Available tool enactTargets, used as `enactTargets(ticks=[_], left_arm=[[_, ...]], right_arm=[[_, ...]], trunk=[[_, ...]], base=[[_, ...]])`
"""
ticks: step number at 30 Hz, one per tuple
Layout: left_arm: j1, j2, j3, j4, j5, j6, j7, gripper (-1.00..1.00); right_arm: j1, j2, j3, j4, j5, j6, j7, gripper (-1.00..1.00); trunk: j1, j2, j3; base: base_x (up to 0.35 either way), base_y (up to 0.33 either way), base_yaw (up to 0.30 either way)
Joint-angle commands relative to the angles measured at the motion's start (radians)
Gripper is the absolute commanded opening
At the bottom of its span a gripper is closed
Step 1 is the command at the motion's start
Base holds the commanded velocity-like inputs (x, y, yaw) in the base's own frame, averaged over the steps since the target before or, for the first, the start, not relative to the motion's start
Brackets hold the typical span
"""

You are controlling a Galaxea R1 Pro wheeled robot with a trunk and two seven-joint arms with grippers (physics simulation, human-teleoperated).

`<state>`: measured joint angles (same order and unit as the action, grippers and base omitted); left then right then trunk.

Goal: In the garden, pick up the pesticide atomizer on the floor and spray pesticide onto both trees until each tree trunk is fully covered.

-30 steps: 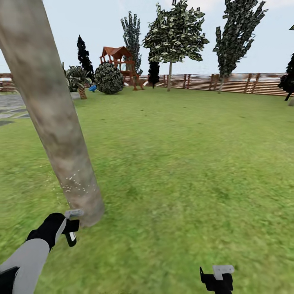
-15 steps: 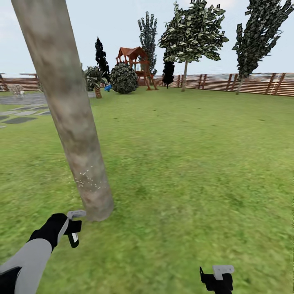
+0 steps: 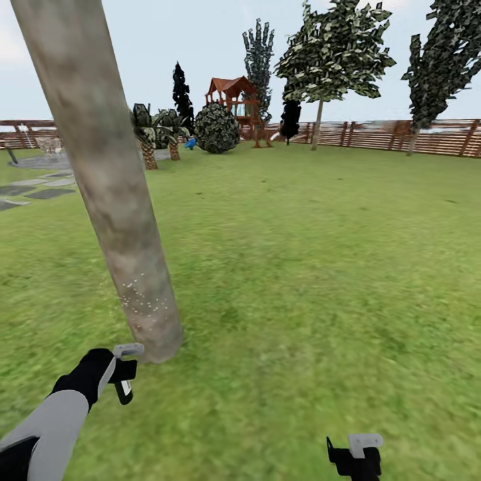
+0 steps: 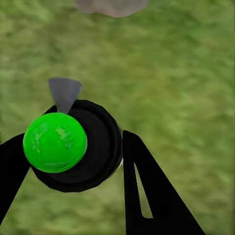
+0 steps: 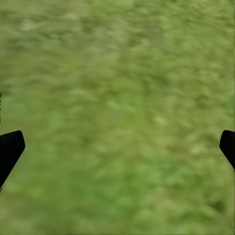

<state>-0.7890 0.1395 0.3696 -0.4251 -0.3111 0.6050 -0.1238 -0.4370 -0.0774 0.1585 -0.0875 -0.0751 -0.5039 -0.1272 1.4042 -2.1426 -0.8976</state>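
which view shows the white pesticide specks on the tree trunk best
The head view: the pesticide specks dot the tree trunk low down, just above the left gripper. The left wrist view catches just the trunk's base, no specks discernible. The right wrist view looks at grass.

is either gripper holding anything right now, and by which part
The left gripper is shut on the pesticide atomizer, its fingers clamping the round dark body. The right gripper is open over grass, holding nothing.

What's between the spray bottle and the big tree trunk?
Just grass. In the head view, the atomizer in the left gripper sits close to the trunk, not touching.
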Motion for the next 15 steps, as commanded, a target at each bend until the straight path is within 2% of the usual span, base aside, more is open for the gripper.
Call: enactTargets(ticks=[1,4,15], left_arm=[[-0.001,-0.001,0.007,-0.001,-0.011,0.004,-0.008,-1.0],[-0.001,-0.003,0.006,0.003,-0.011,0.003,-0.008,-1.0],[-0.001,-0.003,0.007,-0.006,-0.009,0.002,-0.008,-1.0]], right_arm=[[0.0,-0.001,0.009,0.0,-0.008,-0.002,-0.003,1.0],[0.0,-0.001,0.009,0.0,-0.008,-0.002,-0.003,1.0],[0.0,0.0,0.009,0.0,-0.008,-0.002,-0.003,1.0]], trunk=[[0.0,0.0,-0.001],[0.0,0.0,-0.001],[0.0,0.0,-0.001]], base=[[0.237,-0.188,0.275],[0.237,-0.189,0.15],[0.175,-0.228,0.019]])
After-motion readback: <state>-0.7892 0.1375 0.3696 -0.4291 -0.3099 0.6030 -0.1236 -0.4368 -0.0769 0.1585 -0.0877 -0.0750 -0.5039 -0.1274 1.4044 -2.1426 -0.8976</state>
